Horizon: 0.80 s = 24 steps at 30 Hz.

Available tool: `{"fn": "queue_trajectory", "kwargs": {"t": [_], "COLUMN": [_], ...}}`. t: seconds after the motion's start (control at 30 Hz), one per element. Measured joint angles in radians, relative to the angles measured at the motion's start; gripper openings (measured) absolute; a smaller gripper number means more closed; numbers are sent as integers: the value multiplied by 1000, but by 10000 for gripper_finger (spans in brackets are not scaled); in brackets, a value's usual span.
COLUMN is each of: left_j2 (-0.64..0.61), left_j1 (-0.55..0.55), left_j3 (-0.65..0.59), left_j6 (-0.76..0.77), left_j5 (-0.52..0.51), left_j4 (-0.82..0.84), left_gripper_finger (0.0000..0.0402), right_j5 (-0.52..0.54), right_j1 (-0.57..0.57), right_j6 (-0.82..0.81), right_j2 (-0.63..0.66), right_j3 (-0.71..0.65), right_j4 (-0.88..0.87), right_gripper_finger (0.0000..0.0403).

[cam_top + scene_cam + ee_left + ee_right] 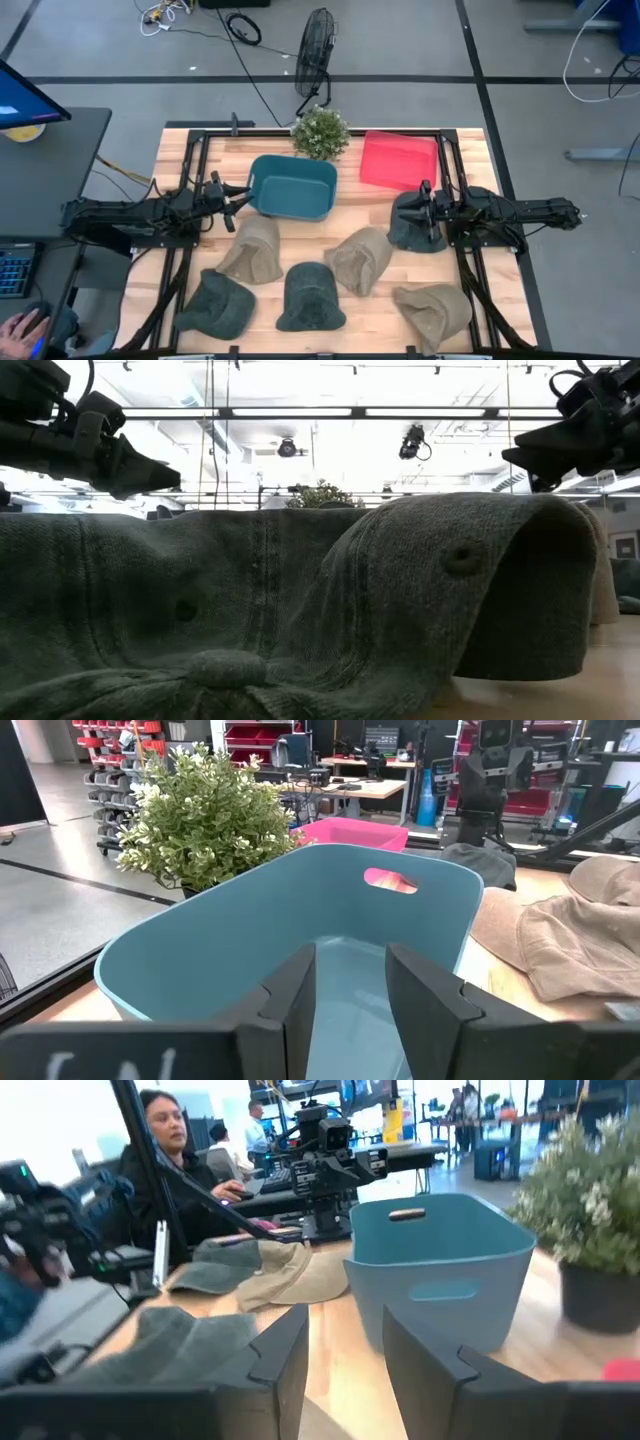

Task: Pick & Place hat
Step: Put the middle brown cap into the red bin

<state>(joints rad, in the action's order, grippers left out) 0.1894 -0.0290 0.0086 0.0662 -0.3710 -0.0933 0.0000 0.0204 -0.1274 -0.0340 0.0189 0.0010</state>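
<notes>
Several hats lie flat on the wooden table: tan ones (pixel 250 250), (pixel 362 258), (pixel 432 312) and dark green ones (pixel 215 305), (pixel 310 295), plus a dark one (pixel 410 230) at the right. My left gripper (pixel 243 193) is open and empty, raised at the left end of the teal bin (pixel 292 186), whose inside fills its wrist view (pixel 350 960). My right gripper (pixel 424 198) is open and empty, raised above the dark hat's far side and pointing toward the teal bin (pixel 440 1270). In the low view both grippers, left (pixel 135 468) and right (pixel 530 460), hang clear above the table.
A pink bin (pixel 398 160) stands right of the teal bin, and a potted plant (pixel 320 132) stands at the far edge between them. A dark green hat (pixel 400 590) fills the low view. A person (pixel 170 1140) sits beyond the table's left side.
</notes>
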Motion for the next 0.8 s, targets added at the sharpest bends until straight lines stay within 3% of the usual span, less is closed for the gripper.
{"fn": "queue_trajectory", "kwargs": {"t": [0.13, 0.3, 0.47, 0.8], "left_j2": [0, 0, 0, 0], "left_j1": [0, 0, -2, -2], "left_j3": [0, 0, 0, 14], "left_j6": [0, 0, 16, 52], "left_j5": [0, -1, -4, -3], "left_j4": [-3, -12, -14, -73], "left_gripper_finger": [126, 126, 126, 126], "right_j5": [0, 19, 154, 229], "right_j1": [0, 0, 0, 0], "right_j6": [38, -158, -34, 12], "right_j2": [0, 0, -1, -1], "right_j3": [0, 0, 0, 0], "right_j4": [0, 11, 25, 148], "right_gripper_finger": [135, 135, 135, 135]}}
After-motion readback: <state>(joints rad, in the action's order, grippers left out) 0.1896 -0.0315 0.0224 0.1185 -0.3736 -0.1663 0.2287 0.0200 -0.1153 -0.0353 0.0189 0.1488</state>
